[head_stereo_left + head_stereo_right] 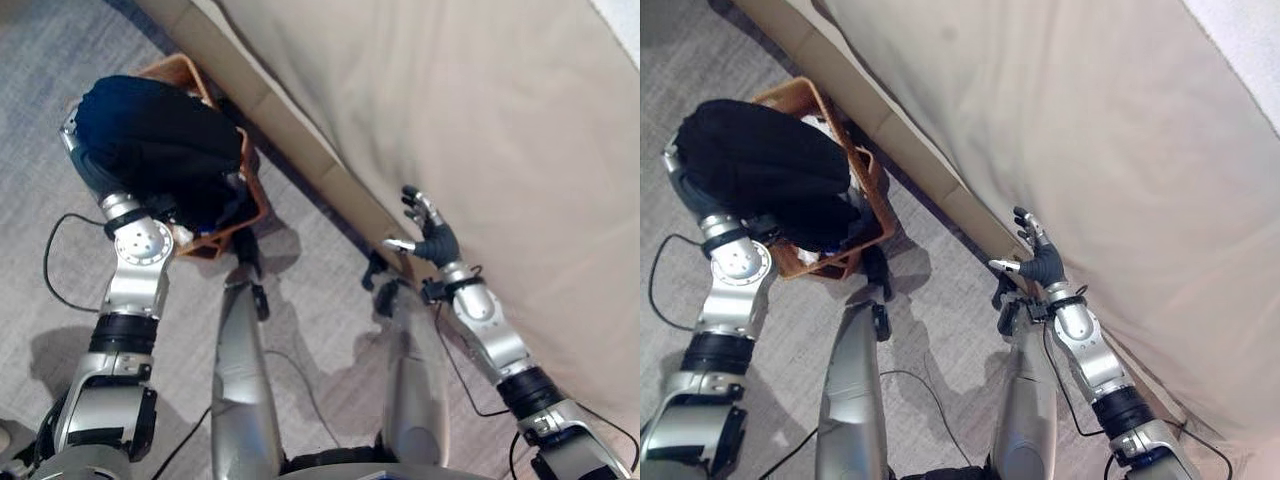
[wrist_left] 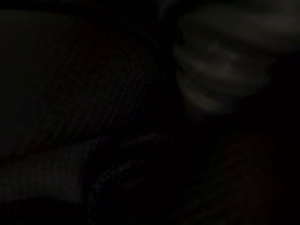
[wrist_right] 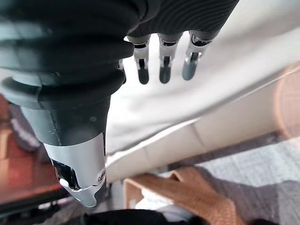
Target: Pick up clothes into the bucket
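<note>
Dark navy clothing (image 1: 155,135) is heaped over an orange-brown woven basket (image 1: 250,200) that stands on grey carpet (image 1: 320,300) just beside the tan edge of a bed (image 1: 300,140). Both eye views, looking down from the head, show the heap covering most of the basket, with rim showing at the far corner and along the side nearest the bed. The left arm reaches into that heap from the near side, and its hand shows only partly at the cloth's left edge, so whether the fingers are spread or closed cannot be told. The left wrist view is almost black: faint ribbed fabric (image 2: 93,93) lies close to the lens and a pale blurred shape sits off to one side, too dim to identify. The right wrist view adds what the eye views lack, a close look along the right hand (image 3: 161,61), its silver dark-tipped fingers straight and slightly apart, holding nothing, above a cream bedsheet (image 3: 154,108); lower in that view a corner of the basket shows with pale cloth inside it. In the eye views the right hand (image 1: 428,228) hovers at the bed's edge, fingers pointing away over the sheet, well apart from the basket. Open carpet lies between basket and right arm, bounded by the long straight bed frame.
</note>
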Controlling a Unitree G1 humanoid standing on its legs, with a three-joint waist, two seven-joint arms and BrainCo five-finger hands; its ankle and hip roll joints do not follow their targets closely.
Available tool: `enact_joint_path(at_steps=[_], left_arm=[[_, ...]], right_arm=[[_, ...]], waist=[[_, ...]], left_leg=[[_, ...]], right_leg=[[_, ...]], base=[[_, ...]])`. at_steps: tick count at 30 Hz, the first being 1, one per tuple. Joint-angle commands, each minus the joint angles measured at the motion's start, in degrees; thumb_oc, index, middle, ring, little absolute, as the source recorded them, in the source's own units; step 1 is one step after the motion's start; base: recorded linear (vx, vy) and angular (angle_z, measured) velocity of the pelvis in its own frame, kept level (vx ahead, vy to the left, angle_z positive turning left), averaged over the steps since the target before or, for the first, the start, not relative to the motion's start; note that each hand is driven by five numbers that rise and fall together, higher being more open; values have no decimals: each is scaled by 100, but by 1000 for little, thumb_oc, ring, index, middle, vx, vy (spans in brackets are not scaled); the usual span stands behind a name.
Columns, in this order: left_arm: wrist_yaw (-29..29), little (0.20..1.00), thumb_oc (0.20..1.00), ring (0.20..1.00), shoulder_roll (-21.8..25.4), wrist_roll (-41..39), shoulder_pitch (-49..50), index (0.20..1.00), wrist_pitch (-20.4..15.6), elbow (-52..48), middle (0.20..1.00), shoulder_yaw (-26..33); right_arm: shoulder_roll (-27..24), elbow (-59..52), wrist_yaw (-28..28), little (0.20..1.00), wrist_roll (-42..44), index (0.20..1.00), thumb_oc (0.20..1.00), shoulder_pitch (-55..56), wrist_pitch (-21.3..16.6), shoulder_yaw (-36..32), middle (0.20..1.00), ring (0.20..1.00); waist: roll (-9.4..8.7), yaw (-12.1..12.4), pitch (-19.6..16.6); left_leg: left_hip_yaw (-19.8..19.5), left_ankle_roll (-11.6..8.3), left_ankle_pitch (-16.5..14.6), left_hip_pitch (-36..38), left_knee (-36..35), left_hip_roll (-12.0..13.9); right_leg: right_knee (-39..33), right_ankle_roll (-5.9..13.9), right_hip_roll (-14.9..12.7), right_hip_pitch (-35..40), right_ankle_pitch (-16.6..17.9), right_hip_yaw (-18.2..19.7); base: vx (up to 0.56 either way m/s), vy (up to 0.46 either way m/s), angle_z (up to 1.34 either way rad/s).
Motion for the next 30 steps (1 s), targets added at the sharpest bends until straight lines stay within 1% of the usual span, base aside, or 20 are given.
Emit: enact_joint_path(at_steps=[1,2,6,8,12,17,18,19,20,21,25,26,28,30], left_arm=[[240,200,200,200,386,158,-460,200,-114,123,200,51],[235,200,200,200,382,149,-515,200,-85,181,200,16],[162,200,200,200,452,-60,-853,200,101,1043,200,-175],[111,200,200,200,561,-69,-1011,200,217,1483,200,-271],[96,200,200,200,645,-282,-1114,200,255,2051,200,-235],[255,200,200,200,589,-606,-1141,200,307,2332,200,-27],[497,200,200,200,508,-975,-1165,200,319,2527,200,258],[494,200,200,200,509,-979,-1161,200,319,2527,200,263],[542,200,200,200,505,-1153,-1162,200,332,2647,200,355],[690,200,200,200,431,-1150,-1076,200,361,2436,200,428],[754,200,200,200,379,-1385,-952,200,297,2411,200,575],[836,200,200,200,351,-1473,-874,200,253,2336,200,696],[1051,200,200,200,400,-1478,-826,200,215,2271,200,818],[1079,200,200,200,395,-1460,-774,200,257,2261,200,855]], right_arm=[[-77,-484,-129,1000,209,1000,1000,140,-461,-96,1000,1000],[-79,-483,-141,1000,199,1000,1000,148,-463,-97,1000,1000],[-123,-519,-127,1000,202,1000,1000,127,-457,2,1000,1000],[-168,-537,-119,1000,204,1000,1000,96,-468,38,1000,1000],[-236,-566,-109,1000,272,1000,1000,116,-494,27,1000,1000],[-278,-564,-136,1000,280,1000,1000,151,-506,33,1000,1000],[-290,-574,-133,1000,308,1000,1000,179,-492,84,1000,1000],[-295,-575,-133,1000,309,1000,1000,178,-492,88,1000,1000],[-364,-588,-135,1000,320,1000,1000,195,-479,107,1000,1000],[-397,-625,-144,1000,330,1000,1000,223,-472,102,1000,1000],[-433,-608,-148,1000,390,1000,1000,225,-451,100,1000,1000],[-444,-621,-131,1000,414,1000,1000,239,-435,114,1000,1000],[-475,-646,-123,1000,423,1000,1000,228,-428,140,1000,1000],[-492,-659,-116,1000,446,1000,1000,228,-429,142,1000,1000]], waist=[[-175,-9,-64],[-181,-23,-64],[-221,-119,-64],[-241,-153,-64],[-278,-188,-64],[-298,-202,-64],[-317,-205,-64],[-314,-210,-64],[-322,-209,-64],[-311,-196,-64],[-293,-173,-65],[-306,-141,-65],[-320,-128,-66],[-332,-131,-66]], left_leg=[[-9,310,-871,-133,670,-173],[-21,314,-875,-208,713,-187],[-48,339,-926,-389,895,-172],[-52,355,-964,-464,1011,-161],[-43,366,-1019,-530,1136,-113],[-39,372,-1037,-537,1143,-74],[-44,368,-1041,-534,1149,-62],[-45,368,-1041,-534,1150,-62],[-59,368,-1043,-534,1152,-70],[-65,367,-1043,-538,1139,-81],[-87,365,-1022,-523,1098,-97],[-96,364,-1016,-508,1071,-93],[-91,362,-1012,-488,1046,-89],[-92,359,-1006,-475,1029,-84]], right_leg=[[-166,276,-15,11,342,340],[-129,269,-18,-51,336,346],[54,248,4,-259,279,405],[157,229,21,-378,233,446],[245,222,45,-474,207,498],[216,233,59,-486,221,494],[212,240,66,-476,220,488],[213,240,66,-475,219,486],[233,241,63,-479,210,471],[227,239,53,-473,207,456],[244,228,58,-478,191,448],[243,220,55,-473,189,442],[235,211,61,-453,195,434],[231,210,68,-449,197,432]], base=[[0,0,0],[-2,20,-3],[1,8,0],[0,0,0],[12,20,-4],[4,5,-2],[0,0,0],[15,-14,-6],[7,-17,-8],[6,-15,-8],[0,0,0],[0,0,0],[0,0,0],[0,0,0]])
